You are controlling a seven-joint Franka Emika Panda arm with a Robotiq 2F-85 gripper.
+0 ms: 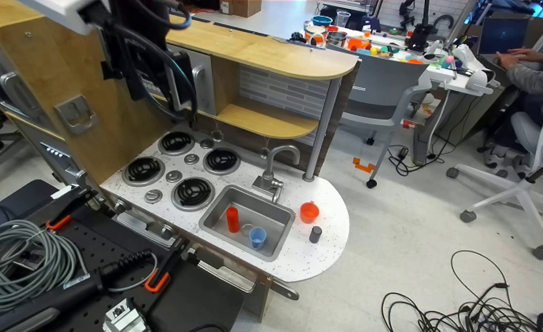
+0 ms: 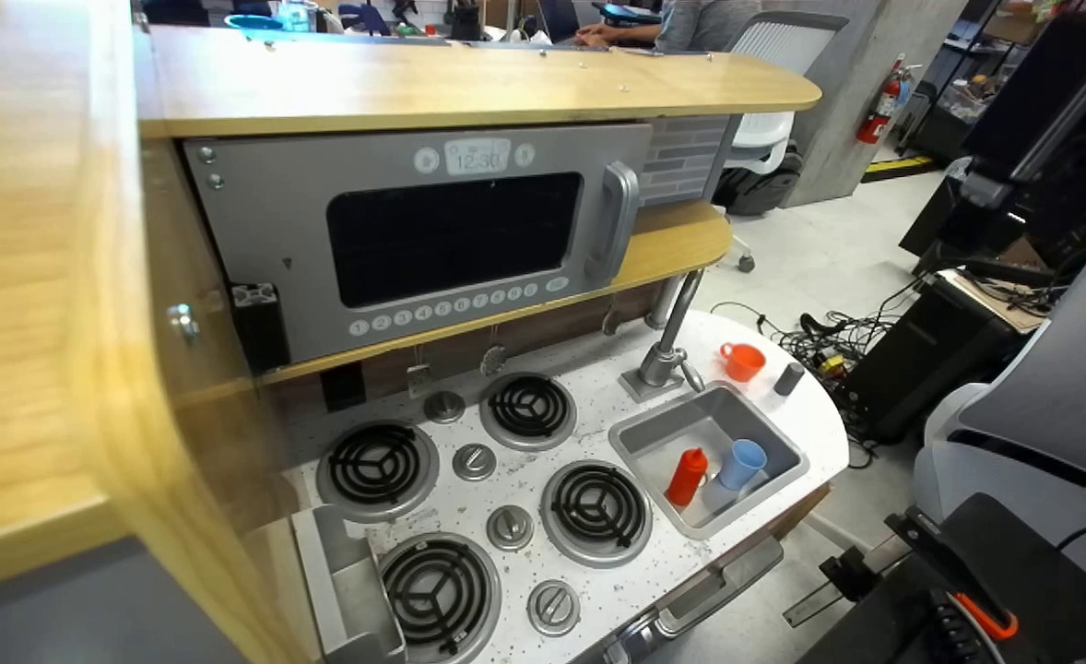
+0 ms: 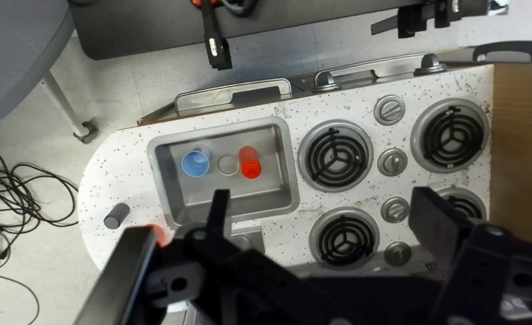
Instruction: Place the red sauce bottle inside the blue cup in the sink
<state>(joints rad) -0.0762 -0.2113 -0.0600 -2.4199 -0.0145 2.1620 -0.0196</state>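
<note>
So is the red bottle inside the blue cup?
No, in the wrist view the red sauce bottle stands in the sink, apart from the blue cup.

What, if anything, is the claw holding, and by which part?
Nothing: the claw is open and empty; the red sauce bottle sits in the sink.

My gripper hangs spread over the bench; my wrist view shows the bottle in the sink, right of the blue cup, the two apart.
</note>
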